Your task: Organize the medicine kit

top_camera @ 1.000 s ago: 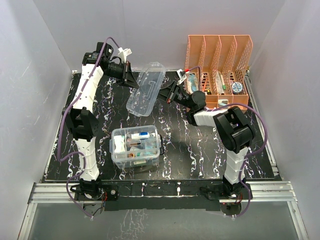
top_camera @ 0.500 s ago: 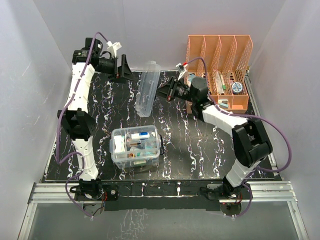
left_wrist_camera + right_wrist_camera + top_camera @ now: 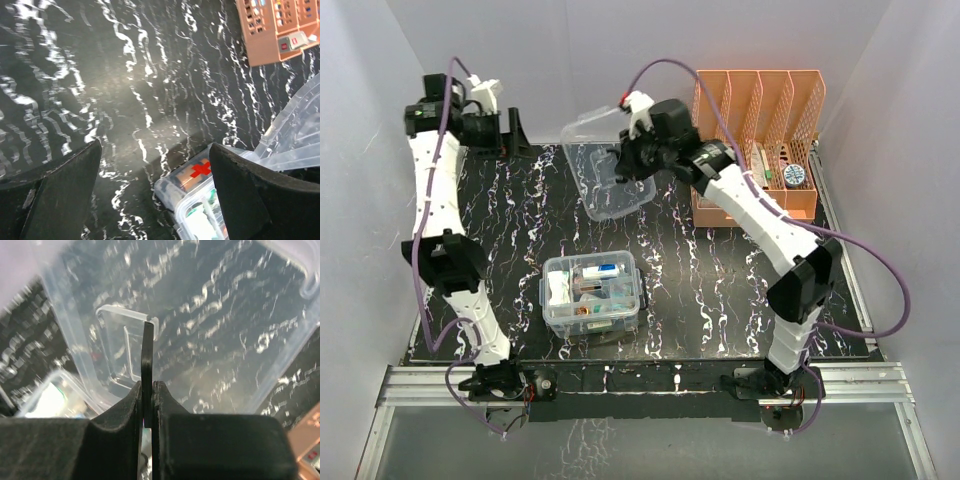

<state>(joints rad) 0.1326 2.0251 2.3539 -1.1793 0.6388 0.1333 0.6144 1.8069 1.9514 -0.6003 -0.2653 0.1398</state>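
Lid [image 3: 603,185] is hanging tilted at 12 o'clock of the box [image 3: 592,328], right gripper [image 3: 625,160] clamping shut on its handle, left gripper [image 3: 507,133] gaping empty at 10 o'clock; risk: lid swiveling in that narrow pinch & dropping off-target before seating.

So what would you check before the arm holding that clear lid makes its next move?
1. Grip on the lid: ok, right jaws shut on its handle.
2. Left jaws out of the way: ok, open, empty, at the far left.
3. Box upright, top uncovered: ok.
4. Contents below the box rim: cannot tell.
5. Lid lined up over the box: not ok, it hangs tilted, farther back.
6. Lid apart from the orange rack: ok.
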